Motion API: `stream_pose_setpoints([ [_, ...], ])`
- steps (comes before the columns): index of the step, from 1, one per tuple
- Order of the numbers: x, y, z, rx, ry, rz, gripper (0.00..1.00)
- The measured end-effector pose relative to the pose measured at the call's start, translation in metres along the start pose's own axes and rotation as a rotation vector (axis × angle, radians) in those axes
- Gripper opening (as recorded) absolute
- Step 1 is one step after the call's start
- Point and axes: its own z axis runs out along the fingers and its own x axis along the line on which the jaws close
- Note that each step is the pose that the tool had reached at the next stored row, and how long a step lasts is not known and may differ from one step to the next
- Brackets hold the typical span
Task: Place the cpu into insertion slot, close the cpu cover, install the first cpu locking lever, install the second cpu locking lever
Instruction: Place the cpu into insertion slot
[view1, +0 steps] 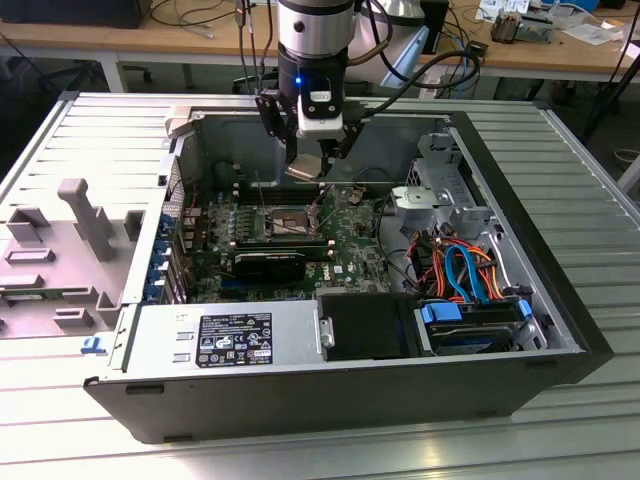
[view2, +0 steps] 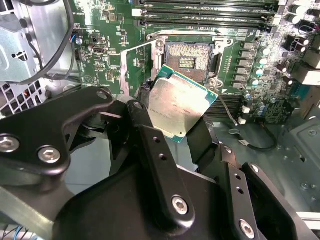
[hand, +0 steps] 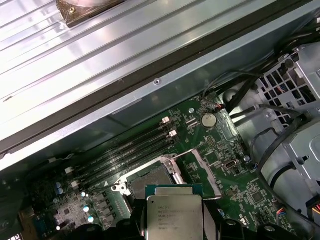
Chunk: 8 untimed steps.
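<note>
Cpu (view2: 182, 105): tilted, held above the green motherboard (view2: 107, 60), near the socket.
Gripper (view2: 175, 117): clamped on the chip's edges.
Insertion slot (view2: 189, 61): dark centre exposed.
Cpu cover (view2: 123, 70): swung open beside it.

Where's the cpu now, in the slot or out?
Out. The gripper holds the cpu above the board. In the second wrist view the slot is bare, its dark centre exposed.

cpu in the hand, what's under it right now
The cpu, held in the hand, hangs over the green motherboard. Past its edge the insertion slot shows, uncovered, its cpu cover swung aside. The board patch directly beneath the chip is hidden.
</note>
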Motion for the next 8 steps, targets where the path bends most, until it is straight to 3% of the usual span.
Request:
stream_pose_setpoints([
  [8,0.0000,0.0000,0.0000,-0.0004,-0.0015,0.016,0.54],
])
